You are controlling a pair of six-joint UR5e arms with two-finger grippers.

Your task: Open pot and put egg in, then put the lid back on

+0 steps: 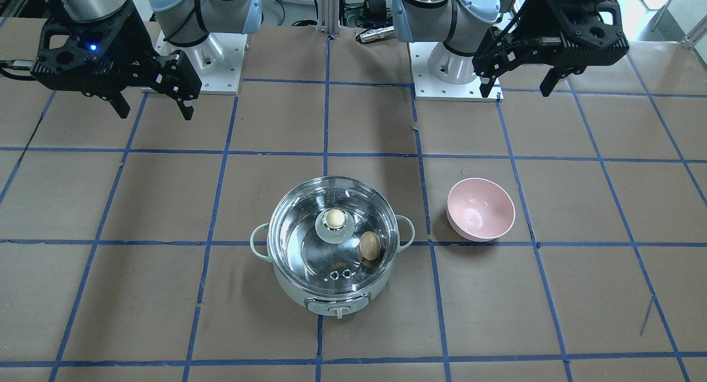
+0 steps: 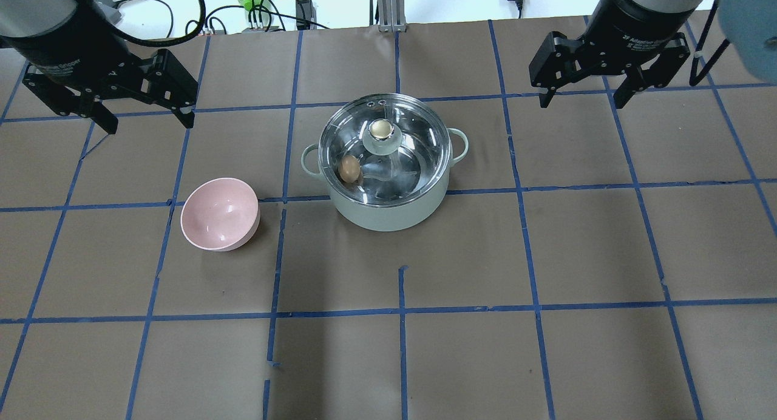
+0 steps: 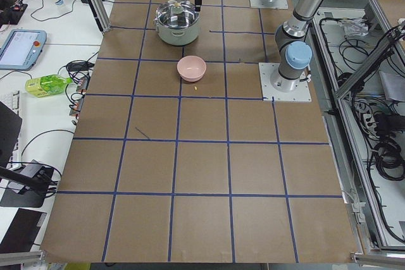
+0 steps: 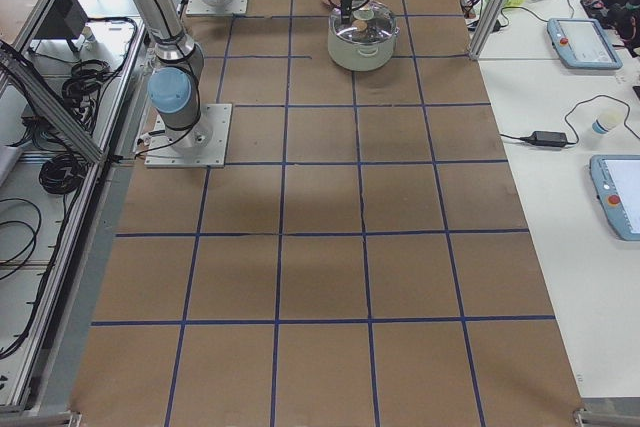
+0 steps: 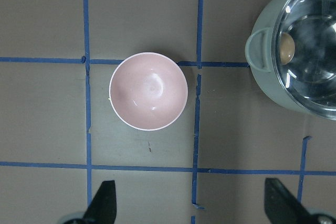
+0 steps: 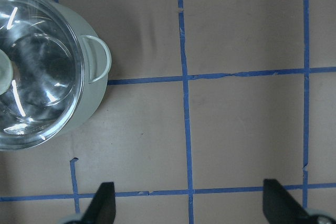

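The mint-green pot [image 1: 291,289] stands mid-table with the clear glass lid [image 1: 305,227] seated on it, its knob [image 1: 333,221] upright. The brown egg [image 1: 369,245] lies inside, seen through the glass. In the overhead view the pot [image 2: 388,216], lid [image 2: 416,147] and egg [image 2: 349,168] show the same. My left gripper [image 2: 150,125] is open and empty, raised behind the pot's left. My right gripper [image 2: 583,101] is open and empty, raised behind its right. The left wrist view shows the pot [image 5: 261,72] and egg [image 5: 286,48]; the right wrist view shows the pot [image 6: 90,103].
An empty pink bowl [image 2: 220,213] sits left of the pot, also below my left gripper [image 5: 191,203] in the left wrist view [image 5: 148,91]. The arm bases [image 1: 201,62] stand at the table's robot side. Blue tape lines cross the brown table.
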